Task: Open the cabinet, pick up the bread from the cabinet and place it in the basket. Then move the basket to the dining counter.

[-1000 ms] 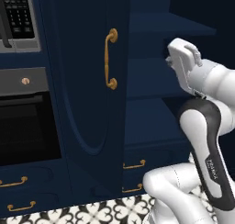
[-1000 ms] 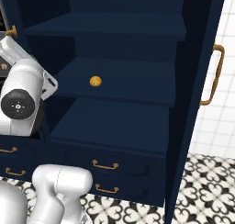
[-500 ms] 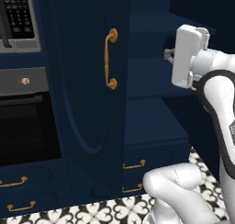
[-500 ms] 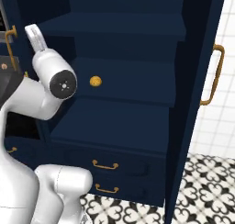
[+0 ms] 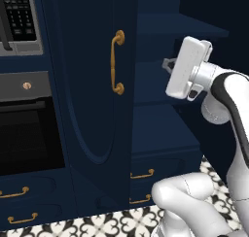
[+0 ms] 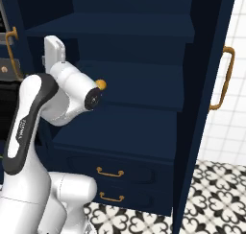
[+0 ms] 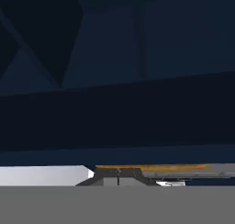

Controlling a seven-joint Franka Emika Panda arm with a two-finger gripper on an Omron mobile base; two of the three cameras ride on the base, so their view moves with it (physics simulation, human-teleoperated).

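The cabinet [image 6: 129, 84] stands with both doors swung open, so the opening step looks done and the next job, by judgement, is to take the bread [image 6: 100, 84]. The bread is a small round golden bun that sits on the middle shelf inside, and in the right base view the arm's wrist covers part of it. The gripper [image 5: 168, 64] is raised in front of the shelves at about the height of that same shelf, near the inner edge of the left door, and its jaws are pressed together with nothing between them. In the hand view the two dark tips [image 7: 118, 176] meet, and the camera looks at dark shelf boards, with a thin orange strip just above the tips whose nature cannot be told. The bun seems to lie further in and to the left of the gripper. Because it is round, it has no long axis to match, so the jaws must only open before reaching in.
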